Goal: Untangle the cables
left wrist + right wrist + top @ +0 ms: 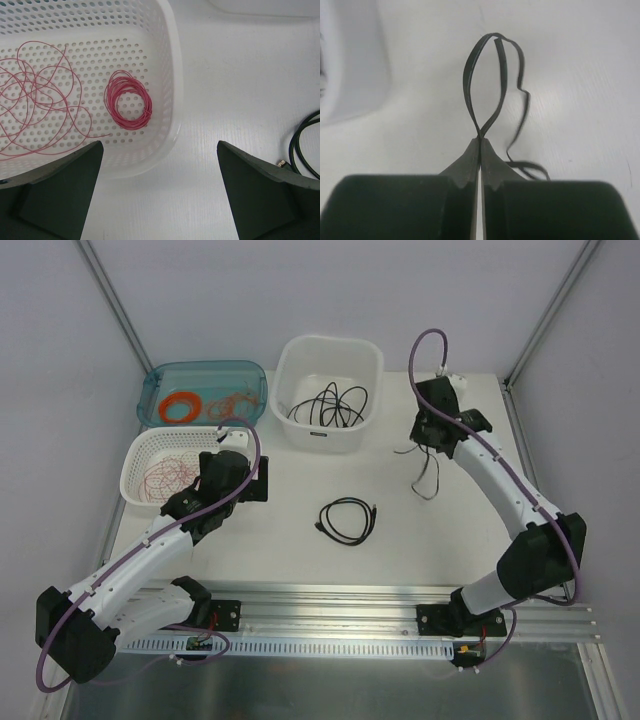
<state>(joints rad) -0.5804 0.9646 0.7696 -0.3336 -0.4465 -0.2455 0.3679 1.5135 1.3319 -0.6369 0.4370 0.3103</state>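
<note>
My right gripper (432, 443) (480, 138) is shut on a thin black cable (428, 478) and holds it above the table right of the white tub; its loop (470, 85) sticks out past the fingertips. Another black cable (347, 520) lies coiled mid-table and shows at the right edge of the left wrist view (303, 145). More black cable (330, 405) lies in loose loops in the tub. My left gripper (243, 480) (160, 145) is open and empty over the table by the basket's right rim. Loose red wire (35, 100) lies in the basket.
A white perforated basket (135, 465) (172, 75) also holds a small neat red ring (128, 100). A teal tray (155, 385) at back left holds orange rings. The white tub (290, 365) stands at back centre. A metal rail (340, 605) runs along the near edge.
</note>
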